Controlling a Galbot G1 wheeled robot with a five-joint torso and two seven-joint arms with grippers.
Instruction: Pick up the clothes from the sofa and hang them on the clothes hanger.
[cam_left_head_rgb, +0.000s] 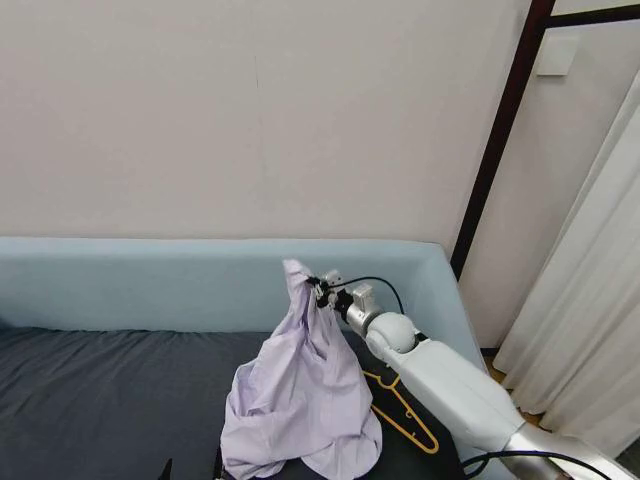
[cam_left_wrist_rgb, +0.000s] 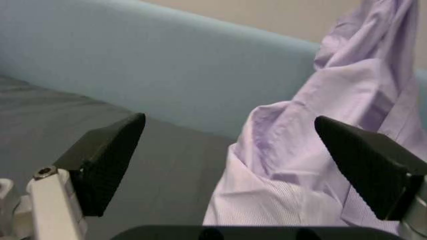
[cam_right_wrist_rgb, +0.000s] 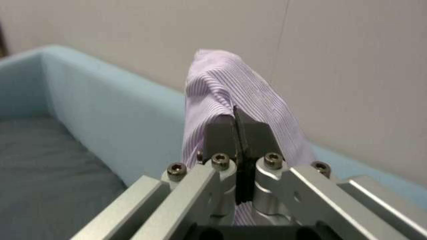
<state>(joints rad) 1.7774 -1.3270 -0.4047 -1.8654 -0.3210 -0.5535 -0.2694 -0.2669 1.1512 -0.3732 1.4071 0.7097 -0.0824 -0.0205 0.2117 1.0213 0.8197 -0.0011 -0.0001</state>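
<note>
A lilac striped shirt (cam_left_head_rgb: 300, 400) hangs in a peak above the dark sofa seat (cam_left_head_rgb: 100, 400), its lower part still resting on the cushion. My right gripper (cam_left_head_rgb: 318, 290) is shut on the shirt's top fold (cam_right_wrist_rgb: 230, 95), near the light-blue backrest. A yellow clothes hanger (cam_left_head_rgb: 405, 410) lies on the seat just right of the shirt, under my right arm. My left gripper (cam_left_wrist_rgb: 233, 165) is low at the sofa's front, open, its black fingers (cam_left_wrist_rgb: 107, 160) spread wide with the shirt (cam_left_wrist_rgb: 320, 150) some way beyond them.
The light-blue sofa backrest (cam_left_head_rgb: 150, 280) and right armrest (cam_left_head_rgb: 440, 290) bound the seat. A beige wall rises behind. A dark door frame (cam_left_head_rgb: 495, 150) and white curtain (cam_left_head_rgb: 590, 320) stand to the right. The seat's left side is bare.
</note>
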